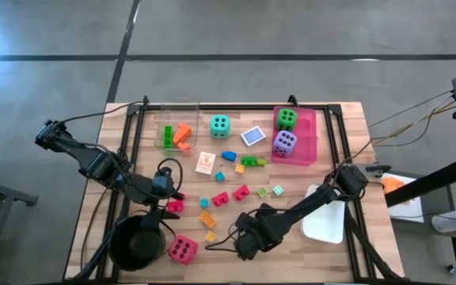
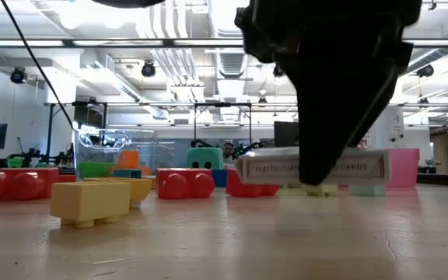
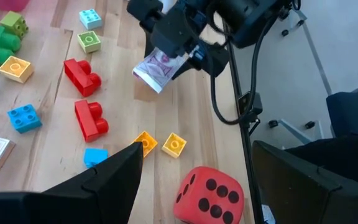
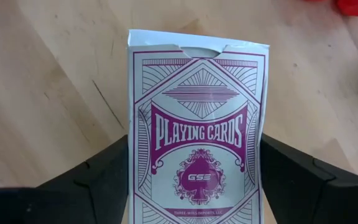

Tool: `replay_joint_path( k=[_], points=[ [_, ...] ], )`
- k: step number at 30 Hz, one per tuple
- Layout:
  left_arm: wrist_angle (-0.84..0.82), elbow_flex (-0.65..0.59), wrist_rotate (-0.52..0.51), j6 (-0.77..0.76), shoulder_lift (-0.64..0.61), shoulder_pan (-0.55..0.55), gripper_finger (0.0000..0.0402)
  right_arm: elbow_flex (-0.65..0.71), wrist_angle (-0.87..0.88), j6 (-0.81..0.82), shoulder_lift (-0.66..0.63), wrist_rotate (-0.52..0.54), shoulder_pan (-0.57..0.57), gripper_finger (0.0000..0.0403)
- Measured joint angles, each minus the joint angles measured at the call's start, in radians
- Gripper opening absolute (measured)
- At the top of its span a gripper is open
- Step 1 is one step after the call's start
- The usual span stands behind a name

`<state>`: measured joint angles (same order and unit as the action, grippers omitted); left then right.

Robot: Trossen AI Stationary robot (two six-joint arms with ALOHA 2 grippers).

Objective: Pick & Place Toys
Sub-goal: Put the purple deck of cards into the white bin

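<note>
My right gripper [image 4: 194,155] is shut on a purple-and-white playing-card box [image 4: 197,124] over the table's near middle [image 1: 248,237]; the left wrist view shows the box [image 3: 159,67] under it. My left gripper [image 3: 194,180] hangs open above the pink-red die [image 3: 210,193], touching nothing. Small red, yellow and blue blocks [image 3: 89,118] lie scattered on the wood. The teal die [image 1: 220,124] rests at the back. The green die [image 1: 286,119] and purple die [image 1: 284,143] sit in the pink tray [image 1: 313,150]. My right gripper pinches the card box by its two long side edges [image 4: 132,162], one finger on each. The fingers come steeply from above. The box's flap end [image 4: 197,50] sticks out beyond the fingertips. It hangs tilted just over the wood, with a shadow under it.
A round black pot [image 1: 138,241] stands at the near left beside the pink-red die [image 1: 183,249]. A white tray [image 1: 327,222] lies at the right edge and a clear tray [image 1: 169,131] at the back left. Two picture cards [image 1: 252,136] [image 1: 205,163] lie mid-table.
</note>
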<state>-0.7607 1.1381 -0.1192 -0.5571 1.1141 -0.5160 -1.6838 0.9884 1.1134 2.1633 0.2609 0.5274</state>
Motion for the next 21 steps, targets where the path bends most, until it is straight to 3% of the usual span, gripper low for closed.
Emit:
replay_joint_path(
  k=[9, 21],
  points=[
    [0.000, 0.000, 0.000, 0.000, 0.000, 0.000, 0.0303, 0.097, 0.002, 0.144, -0.113, 0.032, 0.000, 0.0281],
    [0.001, 0.000, 0.000, 0.000, 0.000, 0.000, 0.0303, 0.363, -0.002, 0.440, -0.404, 0.119, 0.028, 0.0281]
  ],
)
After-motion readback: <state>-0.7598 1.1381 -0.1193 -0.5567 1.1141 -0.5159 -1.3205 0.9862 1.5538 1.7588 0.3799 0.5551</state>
